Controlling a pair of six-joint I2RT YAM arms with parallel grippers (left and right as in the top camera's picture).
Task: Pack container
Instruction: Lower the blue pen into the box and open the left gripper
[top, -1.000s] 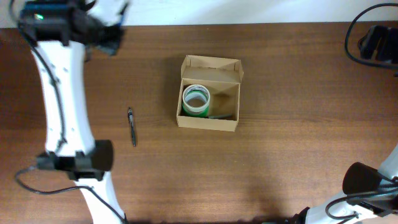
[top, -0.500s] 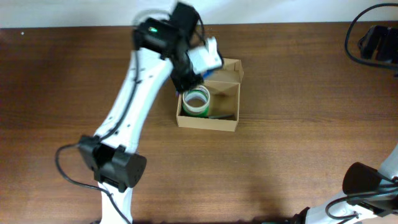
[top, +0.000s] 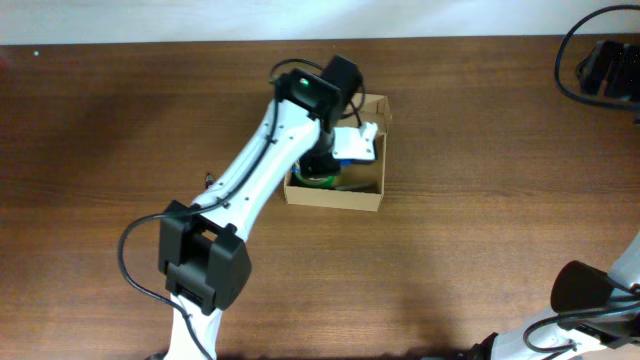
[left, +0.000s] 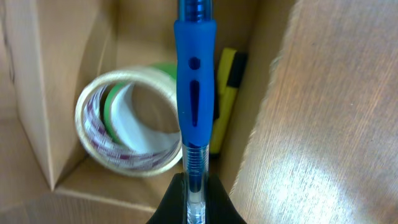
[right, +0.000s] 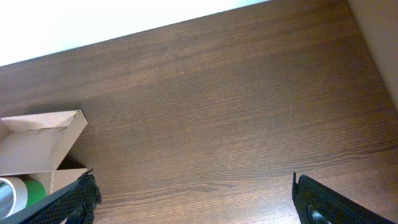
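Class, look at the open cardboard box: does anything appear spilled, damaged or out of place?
Nothing stands out. The container sits upright and intact, the tape roll and yellow marker lie inside, and the left gripper holds a blue pen above it.

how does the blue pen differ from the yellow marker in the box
The blue pen is held by the left gripper; the yellow marker lies loose in the container. The pen is blue with a clear barrel; the marker is yellow and black. Both are slim writing tools.
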